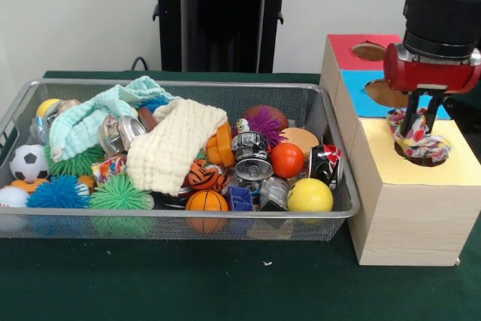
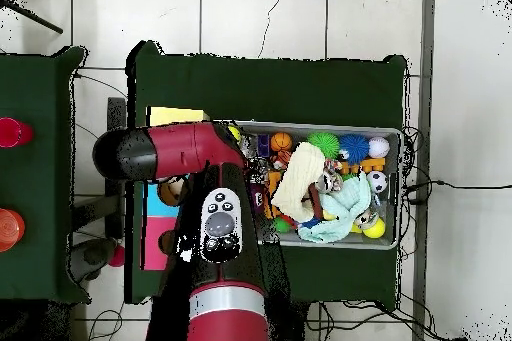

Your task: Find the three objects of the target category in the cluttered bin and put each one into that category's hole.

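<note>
My gripper (image 1: 422, 127) hangs over the round hole (image 1: 432, 160) in the yellow-topped wooden box (image 1: 458, 171), right of the bin. It is shut on a confetti cloth (image 1: 418, 143), which bunches around the fingertips and sags into the hole. The wire mesh bin (image 1: 180, 84) is full of clutter. A small patch of confetti print (image 1: 110, 168) shows at its left, under a can and beside the cream waffle cloth (image 1: 176, 144). In the overhead view the arm (image 2: 215, 222) covers the gripper and the boxes; the bin (image 2: 392, 133) lies to its right.
A blue-topped box (image 1: 359, 97) and a red-topped box (image 1: 347, 44), each with a hole, stand behind the yellow one. In the bin lie a mint-green towel (image 1: 90, 114), spiky balls, sports balls, crushed cans and an orange ball (image 1: 287, 159). The robot's pedestal (image 1: 218, 13) stands behind.
</note>
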`<action>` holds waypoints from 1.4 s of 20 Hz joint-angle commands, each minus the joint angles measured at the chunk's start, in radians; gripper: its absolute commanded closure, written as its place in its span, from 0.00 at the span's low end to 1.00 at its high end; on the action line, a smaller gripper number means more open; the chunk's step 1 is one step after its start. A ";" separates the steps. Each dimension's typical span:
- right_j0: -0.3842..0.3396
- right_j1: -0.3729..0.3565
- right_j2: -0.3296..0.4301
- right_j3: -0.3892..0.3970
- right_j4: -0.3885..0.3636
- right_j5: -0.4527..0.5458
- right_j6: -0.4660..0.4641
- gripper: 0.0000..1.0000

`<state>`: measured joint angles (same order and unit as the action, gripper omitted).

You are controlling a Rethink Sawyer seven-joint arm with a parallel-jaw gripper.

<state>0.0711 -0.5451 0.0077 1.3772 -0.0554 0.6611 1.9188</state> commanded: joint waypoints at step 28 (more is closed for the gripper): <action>0.030 0.075 -0.032 -0.048 0.076 -0.113 0.162 0.00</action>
<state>0.1004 -0.5216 -0.0252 1.3466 0.0307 0.5987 1.9190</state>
